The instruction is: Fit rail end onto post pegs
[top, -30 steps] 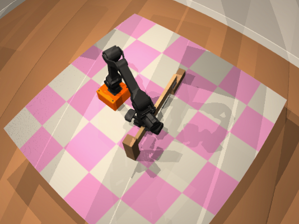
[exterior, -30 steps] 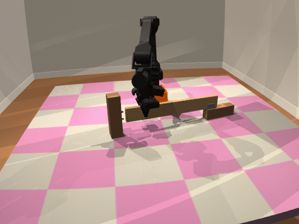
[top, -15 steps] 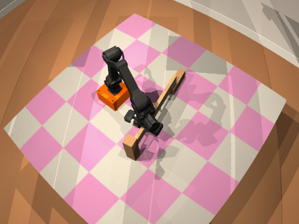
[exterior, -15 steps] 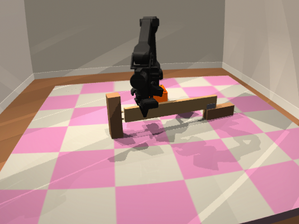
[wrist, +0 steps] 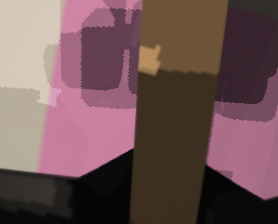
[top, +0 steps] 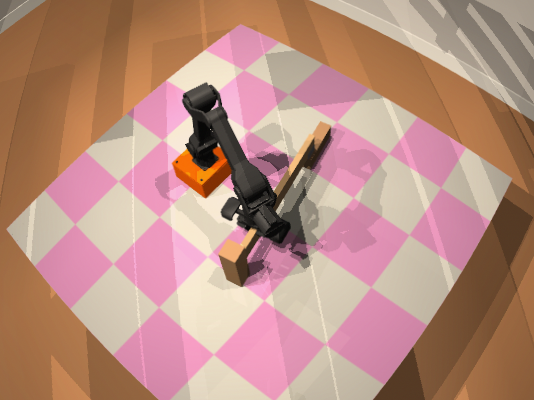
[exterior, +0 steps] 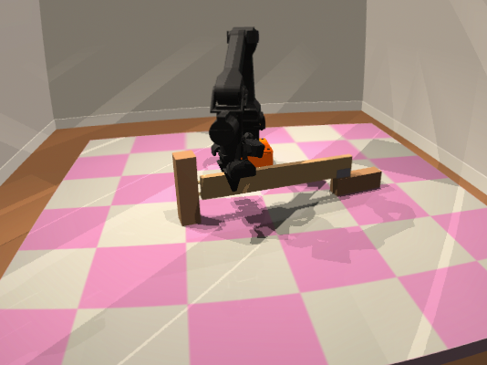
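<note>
The rail (top: 296,166) (exterior: 292,173) (wrist: 175,115) runs between the post and the footboard block. Its near end is off the table, a narrow gap from the post (top: 234,261) (exterior: 186,189). Short bits of both pegs show in that gap in the exterior view; whether their tips are inside the holes cannot be told. The far end is at the grey bracket (exterior: 343,172) on the footboard block (top: 324,132) (exterior: 360,183). The rail looks roughly level. My gripper (exterior: 233,183) (wrist: 159,159) is shut on the rail near its post end, with a finger on each side.
The arm's orange base (top: 202,177) (exterior: 264,158) stands on the checkered table, on the far side of the rail in the exterior view. The arm reaches over the rail from there. The upright post stands close beside the gripper.
</note>
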Robot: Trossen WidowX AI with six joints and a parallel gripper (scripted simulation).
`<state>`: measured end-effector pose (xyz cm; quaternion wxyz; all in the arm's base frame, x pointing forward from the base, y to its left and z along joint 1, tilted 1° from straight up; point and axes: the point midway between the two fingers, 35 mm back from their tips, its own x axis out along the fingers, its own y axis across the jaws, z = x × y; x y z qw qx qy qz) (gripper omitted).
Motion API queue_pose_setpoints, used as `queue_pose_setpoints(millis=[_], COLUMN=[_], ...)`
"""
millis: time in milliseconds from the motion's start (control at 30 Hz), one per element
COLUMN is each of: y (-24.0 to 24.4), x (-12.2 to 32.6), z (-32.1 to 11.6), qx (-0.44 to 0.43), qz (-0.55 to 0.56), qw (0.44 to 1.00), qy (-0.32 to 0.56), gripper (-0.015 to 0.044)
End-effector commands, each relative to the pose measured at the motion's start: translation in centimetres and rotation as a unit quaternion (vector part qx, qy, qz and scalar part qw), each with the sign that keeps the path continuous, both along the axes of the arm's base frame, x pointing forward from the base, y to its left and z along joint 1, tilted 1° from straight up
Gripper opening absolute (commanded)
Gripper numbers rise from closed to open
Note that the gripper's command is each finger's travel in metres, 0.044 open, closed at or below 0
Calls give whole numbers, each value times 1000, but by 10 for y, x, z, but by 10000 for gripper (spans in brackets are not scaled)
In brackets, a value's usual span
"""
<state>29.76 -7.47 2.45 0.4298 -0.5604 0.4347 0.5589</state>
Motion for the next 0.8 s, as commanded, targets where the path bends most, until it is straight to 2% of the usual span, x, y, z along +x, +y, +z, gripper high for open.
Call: queue_pose_setpoints(millis=[0,767], y=[-3,-10], x=[2,4], z=[2,2], qx=[-1,-1], qz=[0,0], qw=[1000,1000], qy=[-4,-4], gripper=[0,0])
